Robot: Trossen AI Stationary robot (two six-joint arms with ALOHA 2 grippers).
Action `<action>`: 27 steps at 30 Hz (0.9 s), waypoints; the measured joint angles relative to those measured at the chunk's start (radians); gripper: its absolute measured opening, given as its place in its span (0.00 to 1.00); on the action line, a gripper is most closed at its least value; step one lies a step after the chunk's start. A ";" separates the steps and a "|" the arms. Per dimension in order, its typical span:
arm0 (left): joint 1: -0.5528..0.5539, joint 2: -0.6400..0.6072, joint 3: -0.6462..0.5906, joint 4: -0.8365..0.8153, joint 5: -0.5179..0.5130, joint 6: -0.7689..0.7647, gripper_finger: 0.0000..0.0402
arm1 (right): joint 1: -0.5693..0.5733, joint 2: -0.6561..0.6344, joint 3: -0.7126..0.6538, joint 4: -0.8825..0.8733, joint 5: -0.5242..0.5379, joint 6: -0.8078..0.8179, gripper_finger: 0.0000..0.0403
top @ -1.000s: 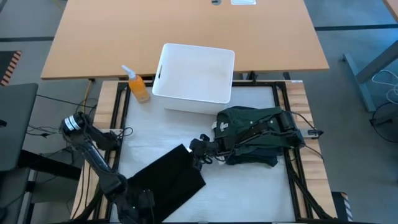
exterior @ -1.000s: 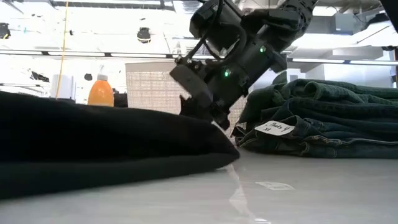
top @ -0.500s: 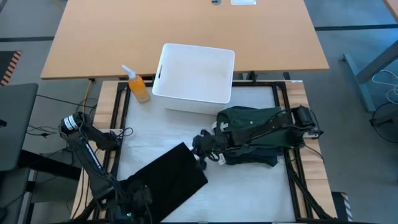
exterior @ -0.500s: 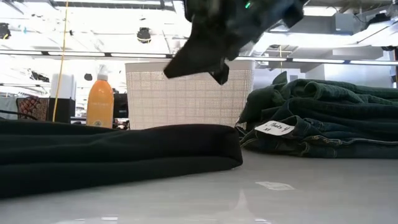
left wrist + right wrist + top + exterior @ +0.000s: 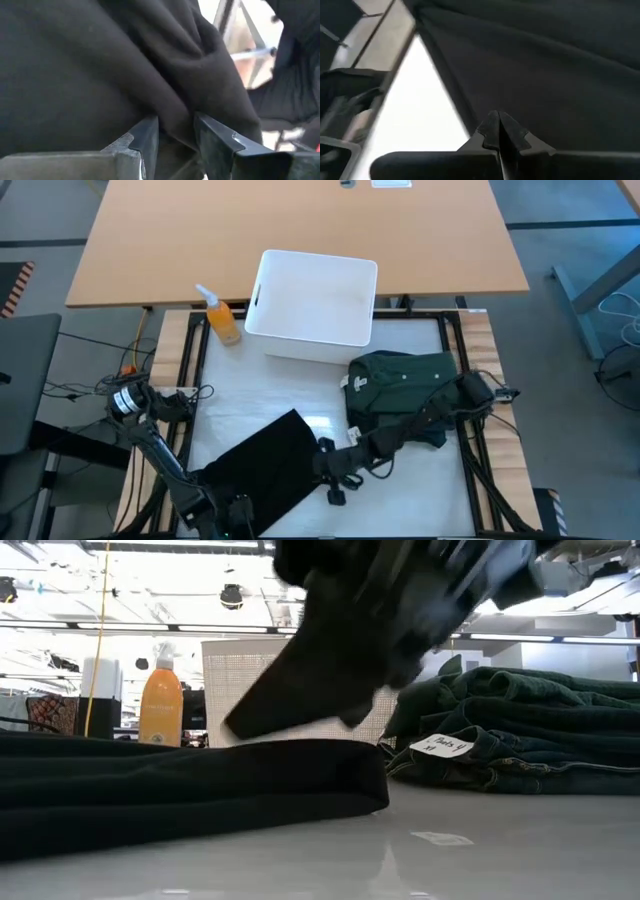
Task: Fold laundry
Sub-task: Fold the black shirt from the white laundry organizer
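Note:
A black garment (image 5: 262, 468), folded into a long slab, lies flat on the white table, slanting from the near left toward the middle. My left gripper (image 5: 175, 142) is at its near-left end (image 5: 228, 510), part open around the cloth. My right gripper (image 5: 333, 472) is shut with nothing in it. It hovers by the garment's right edge (image 5: 445, 95), just above the cloth in the low view (image 5: 300, 690). Whether it touches, I cannot tell. A pile of dark green garments (image 5: 400, 385) with a white tag (image 5: 440, 746) rests on the table at the right. My left gripper has a raised fold of the black garment (image 5: 172, 117) between its two parted fingers (image 5: 146, 137), at the garment's near-left end. The fingers come from above, slanting down. The rest of the garment lies flat on the table.
A white plastic bin (image 5: 315, 295) stands at the far middle of the table, an orange spray bottle (image 5: 222, 320) to its left. Bare white tabletop (image 5: 400, 490) lies near the front right. A wooden desk (image 5: 300, 230) stands beyond the table.
My right gripper, shut throughout, has risen off the black garment's far right corner and swung toward the table's near edge along the garment's right side. My left gripper has sunk a little with the near-left end. The garment's raised left part has settled flatter.

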 joint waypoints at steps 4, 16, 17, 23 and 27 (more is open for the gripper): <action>0.003 0.004 0.001 0.010 0.046 -0.019 0.28 | -0.001 0.062 0.041 -0.030 -0.006 0.017 0.05; 0.003 0.003 0.002 -0.058 0.059 -0.039 0.28 | 0.074 0.002 0.059 -0.450 -0.080 0.063 0.05; 0.004 0.003 0.002 -0.069 0.059 -0.042 0.28 | 0.080 -0.008 0.059 -0.463 -0.079 0.058 0.05; 0.008 0.003 0.003 -0.120 0.145 -0.062 0.28 | 0.108 -0.095 0.055 -0.490 -0.082 0.011 0.05; -0.001 0.000 0.016 -0.118 0.136 -0.021 0.28 | 0.111 -0.126 0.056 -0.452 -0.022 0.020 0.05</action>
